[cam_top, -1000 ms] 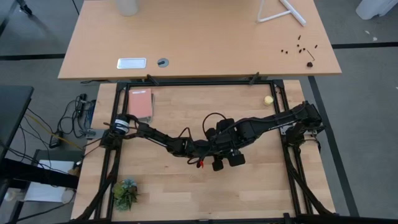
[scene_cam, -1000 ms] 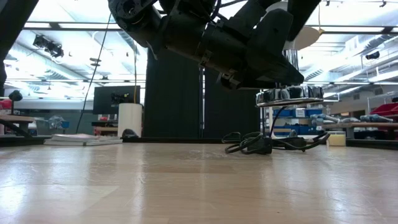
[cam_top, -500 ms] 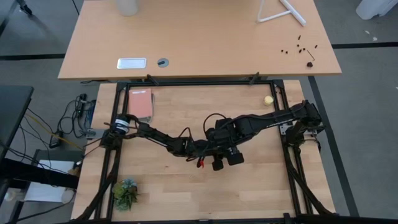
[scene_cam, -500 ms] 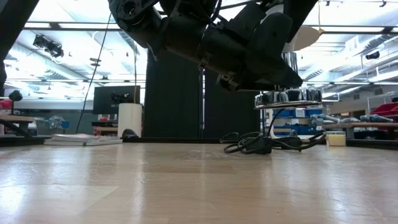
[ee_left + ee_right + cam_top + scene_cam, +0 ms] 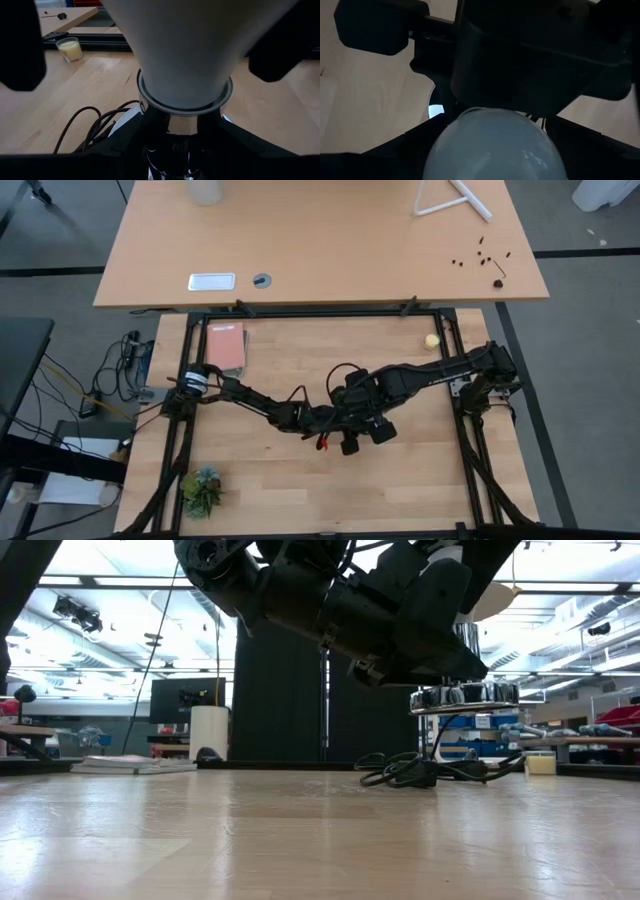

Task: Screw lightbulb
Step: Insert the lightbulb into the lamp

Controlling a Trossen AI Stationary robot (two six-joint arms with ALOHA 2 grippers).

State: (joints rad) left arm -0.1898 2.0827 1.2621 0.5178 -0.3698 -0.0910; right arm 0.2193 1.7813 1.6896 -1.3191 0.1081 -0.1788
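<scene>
The lightbulb is seen directly above the socket, its greyish base already entered in the socket's chrome throat. Its long axis is judged to run in line with the socket's own, roughly upright. The globe is clasped between the fingers of the right gripper, which is placed over the socket and is the nearer to the bulb. The socket is gripped from the side by the left gripper and held off the table, the cord hanging below it. Turning about that shared axis is what is called for next
</scene>
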